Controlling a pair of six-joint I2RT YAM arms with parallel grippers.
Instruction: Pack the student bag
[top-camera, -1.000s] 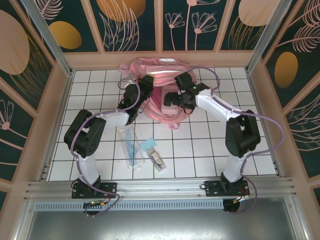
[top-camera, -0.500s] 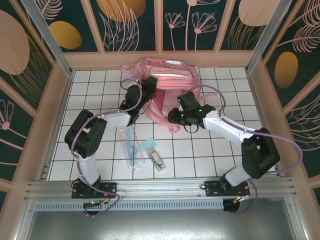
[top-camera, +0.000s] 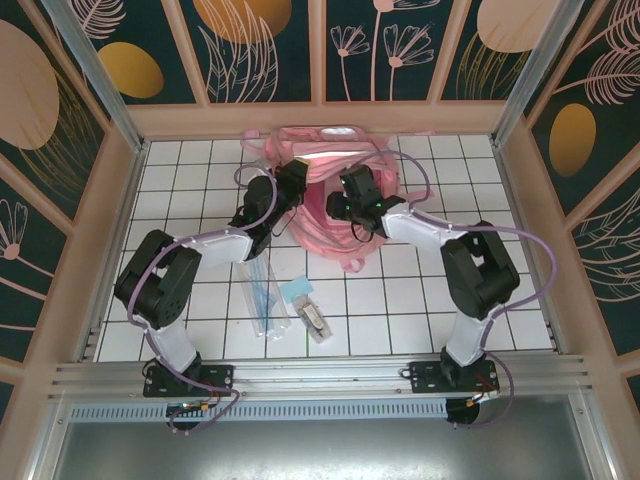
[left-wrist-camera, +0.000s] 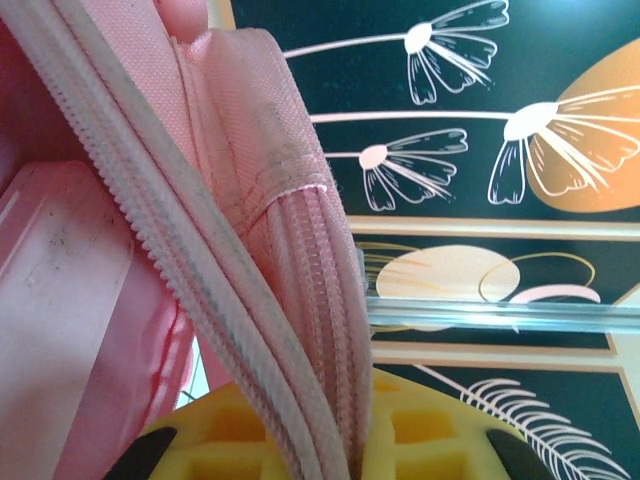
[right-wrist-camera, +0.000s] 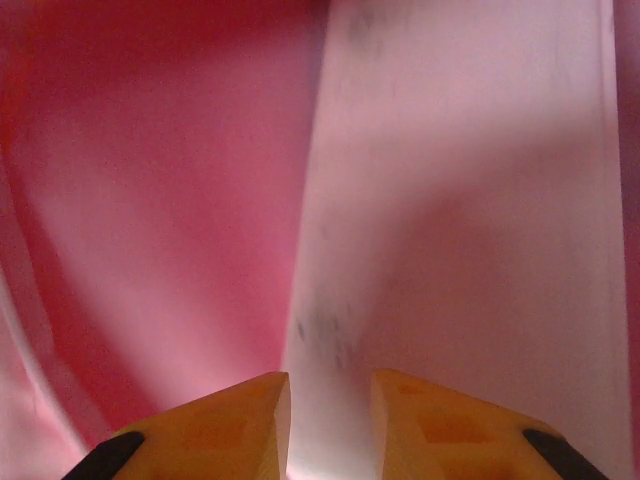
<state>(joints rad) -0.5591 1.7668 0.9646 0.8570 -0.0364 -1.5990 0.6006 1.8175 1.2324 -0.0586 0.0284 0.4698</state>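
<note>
Where the bag lies, from above: the student bag (top-camera: 330, 152) slumps at the far middle of the tiled table (top-camera: 200, 170), close to the back wall, its mouth turned toward the arms.
Arms, from above: the left gripper (top-camera: 290, 188) is at the bag's left rim and the right gripper (top-camera: 345, 205) reaches into the opening; both are against pink fabric.
Loose items, from above: a clear pencil pouch (top-camera: 262, 292), a pale blue piece (top-camera: 298, 288) and a small packet (top-camera: 316, 322) lie nearer the arm bases, well apart from the bag.
Left wrist, grip: the left gripper (left-wrist-camera: 335, 442) is pressed together on the bag's zipper edge (left-wrist-camera: 200, 270), which rises out from between its yellow fingers (left-wrist-camera: 430, 440).
Left wrist, feel: ribbed zip tape and woven cloth, soft and floppy; the stitched seam probably gives a surer hold than the glossy pockets.
Right wrist, grip: the right gripper (right-wrist-camera: 330, 420) has its fingers (right-wrist-camera: 220, 420) a narrow gap apart, with a pale pink strip (right-wrist-camera: 450, 200) running down to that gap; I cannot tell whether it is pinched.
Right wrist, surroundings: blurred deep pink fabric, seemingly the student bag (right-wrist-camera: 150, 200) from inside.
Handling judgement: light and limp; the mouth would likely sag shut if released, so hold the zipper rim or a strap while the other arm feeds items in.
</note>
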